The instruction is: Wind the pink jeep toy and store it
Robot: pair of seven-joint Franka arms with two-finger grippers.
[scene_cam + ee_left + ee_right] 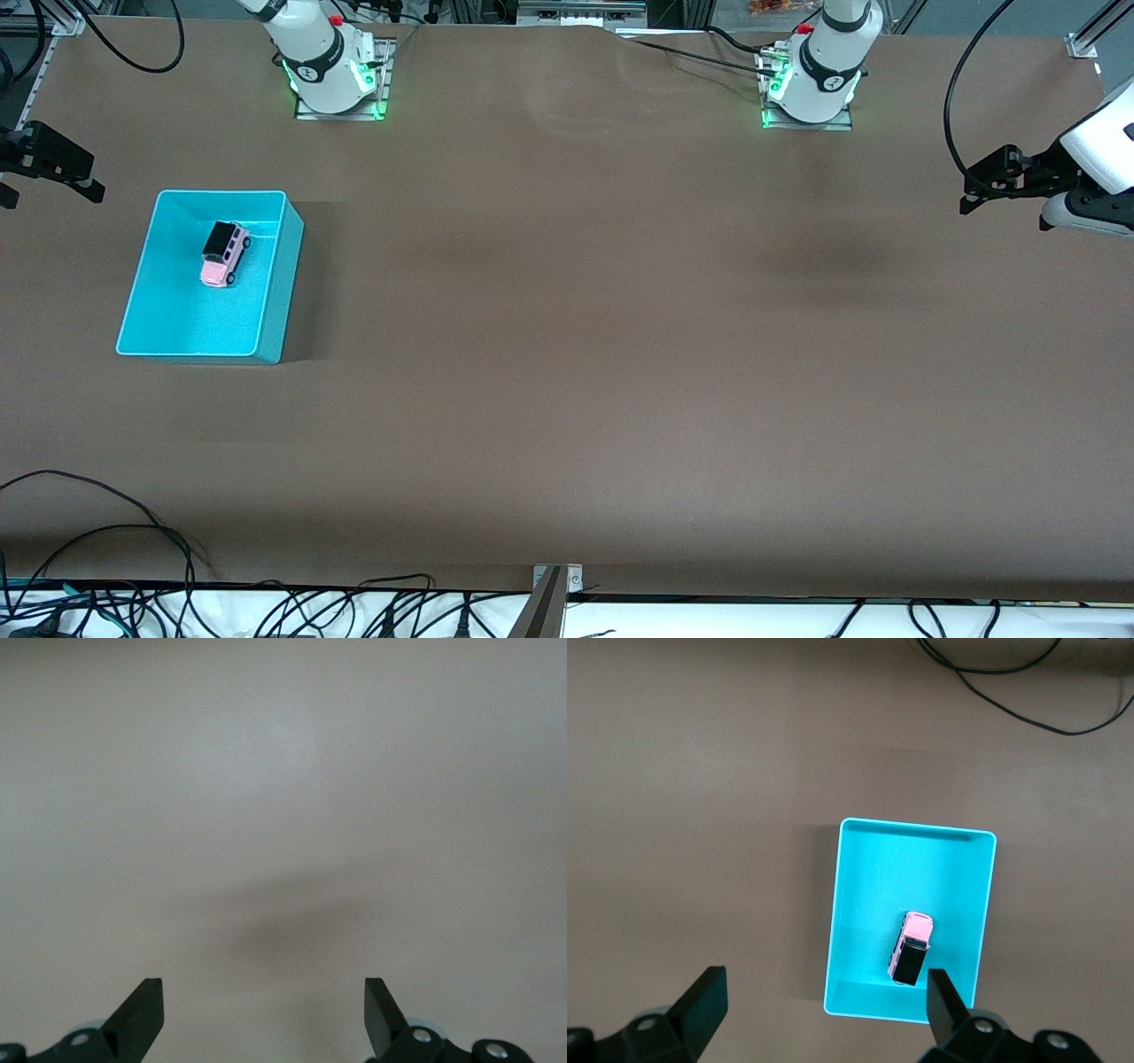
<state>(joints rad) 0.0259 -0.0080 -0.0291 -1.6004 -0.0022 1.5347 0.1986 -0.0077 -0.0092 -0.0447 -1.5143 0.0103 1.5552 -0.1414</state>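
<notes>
The pink jeep toy sat upright on its wheels inside the turquoise bin, which stood on the brown desk toward the right arm's end. Within the bin the toy lay in the half farther from the front camera, near the middle of that half and touching no wall. Its black roof end pointed to about one o'clock in the front view and its pink hood to about seven o'clock. The right wrist view showed the same toy from above, close to one short wall of the bin.

The right claw hung in the air at the nine o'clock edge of the front view, over the desk's edge just past the bin's farther end. Its fingers stood wide apart and held nothing.

The left claw hung over the desk at the left arm's end, at about three o'clock in the front view, well apart from the bin. Its fingers were also spread wide and empty, with only bare desk and a faint shadow below them.

Black cables lay along the desk's nearest edge.
</notes>
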